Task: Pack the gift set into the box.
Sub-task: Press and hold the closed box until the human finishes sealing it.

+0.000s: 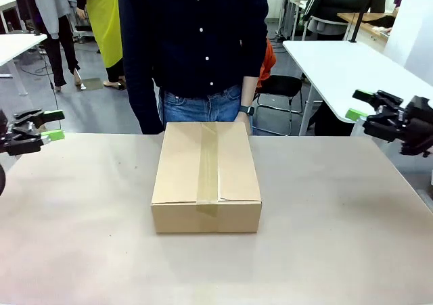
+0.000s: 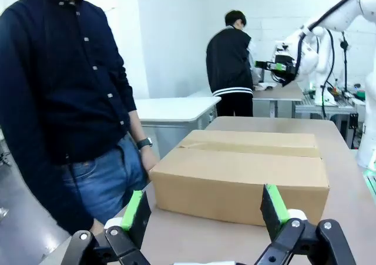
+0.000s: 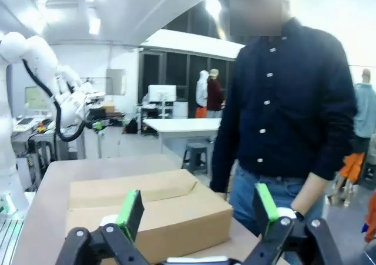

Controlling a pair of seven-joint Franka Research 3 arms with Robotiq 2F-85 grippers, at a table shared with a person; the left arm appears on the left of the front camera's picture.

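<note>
- One box (image 1: 206,176) stands on the desk (image 1: 81,224), near the middle and toward the far edge, square to the edges. Its top flaps are shut flat, and one strip of tape (image 1: 208,163) runs along the top seam from the far side down over the near face.
- One person (image 1: 196,41) in a dark buttoned shirt and blue jeans stands at the far edge of the desk, directly behind the box, with a watch (image 1: 246,109) on one wrist. That hand hangs just behind the box's far right corner; whether it touches the cardboard I cannot tell.
- Two grippers are up in the air, one at each side of the desk, both well apart from the box.
- The left gripper (image 1: 42,128) hovers over the left edge of the desk, its jaws spread wide with nothing between them; in the left wrist view its two green pads (image 2: 136,211) frame the side of the box.
- The right gripper (image 1: 358,106) hangs beyond the right edge, likewise released and empty; the right wrist view shows its two green pads (image 3: 130,209) apart, with the box and the person beyond them.
</note>
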